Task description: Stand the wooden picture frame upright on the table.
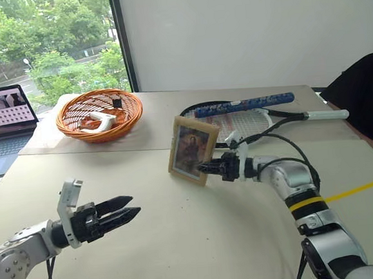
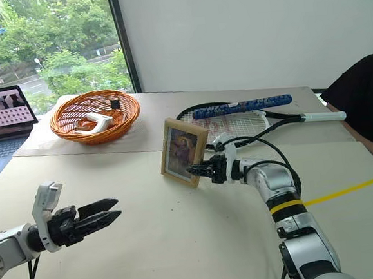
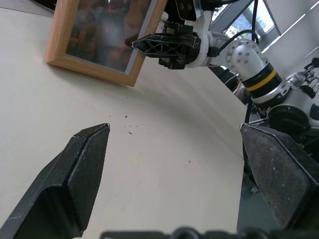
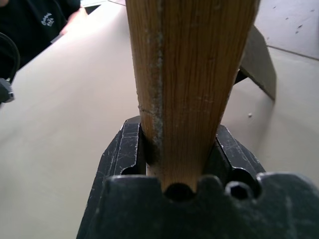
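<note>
The wooden picture frame [image 1: 192,149] stands upright near the middle of the table [image 1: 201,242], leaning slightly back, with its dark reddish picture facing me. Its lower edge rests on the tabletop. My right gripper [image 1: 205,168] is shut on the frame's lower right edge; in the right wrist view both fingers [image 4: 130,149] press the light wood [image 4: 189,74], with the fold-out stand [image 4: 259,59] behind it. My left gripper [image 1: 135,207] hovers open over the near left of the table, well apart from the frame, its fingers [image 3: 84,164] spread wide with nothing between them.
An orange woven basket [image 1: 99,114] holding a white object sits at the back left. A racket [image 1: 249,118] and a blue patterned rod lie behind the frame. A laptop [image 1: 4,121] stands at far left, and a person in dark clothing [image 1: 367,93] is at right.
</note>
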